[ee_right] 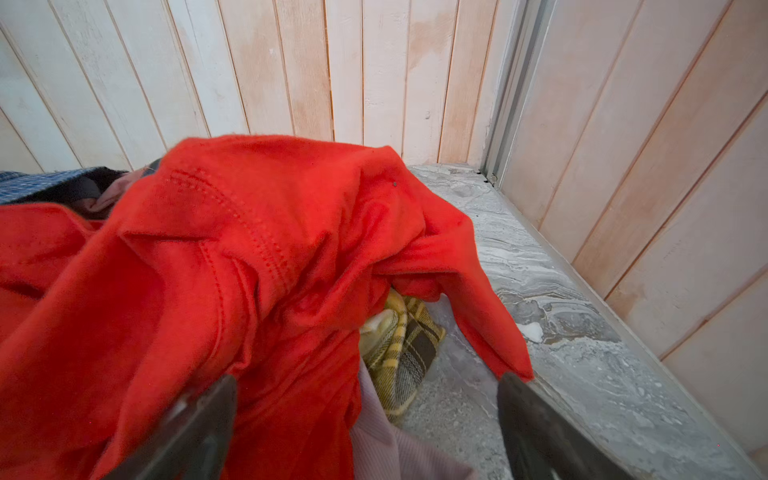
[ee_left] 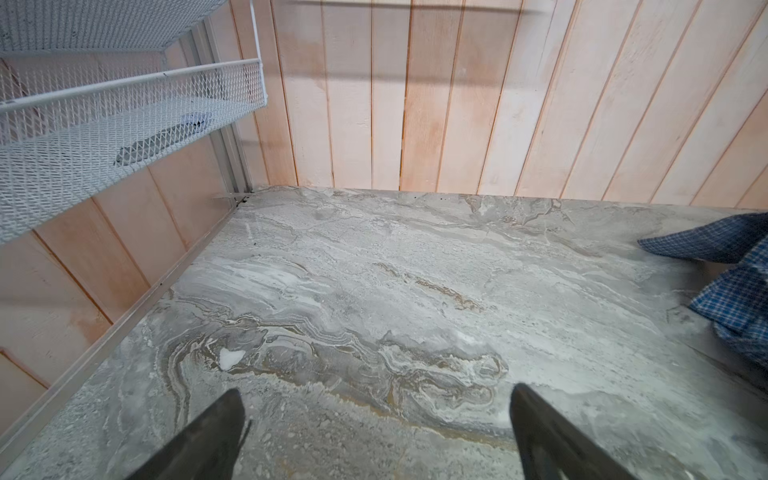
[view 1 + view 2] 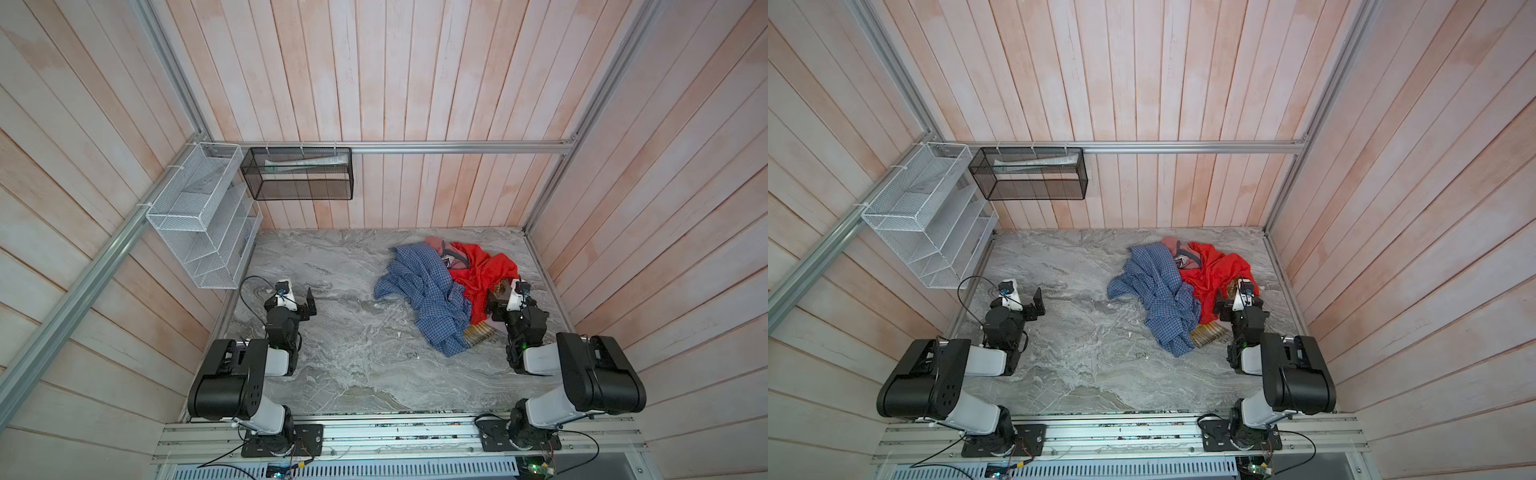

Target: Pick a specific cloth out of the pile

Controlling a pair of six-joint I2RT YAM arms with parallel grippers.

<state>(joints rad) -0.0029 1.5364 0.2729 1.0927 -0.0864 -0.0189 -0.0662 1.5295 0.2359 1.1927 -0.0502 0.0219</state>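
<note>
Starting with both top views, the pile (image 3: 440,291) is seen on the far right of the table (image 3: 353,365). The red-orange cloth (image 3: 486,270) lies on its right side, overlapped by the blue checked shirt (image 3: 428,299) on the left and by a salmon-pink garment (image 3: 434,243) at the far end. The right jaws are held at the cloth's near right edge. The left jaws are kept well apart from the pile, on the left.

From the left wrist, the left jaws are shown spread wide over bare table, nothing between them; only an edge of the shirt (image 2: 731,291) is caught.

From the right wrist, the right jaws are likewise fully spread and nothing is gripped. The cloth (image 1: 249,249) is draped just ahead, and one hanging corner appears to touch a jaw tip. A yellow plaid piece (image 1: 403,353) and a mauve piece (image 1: 382,436) are tucked beneath.

The cloth is judged light, soft and limp, likely to drag its neighbours. The raised stitched fold on top is best pinched.
</note>
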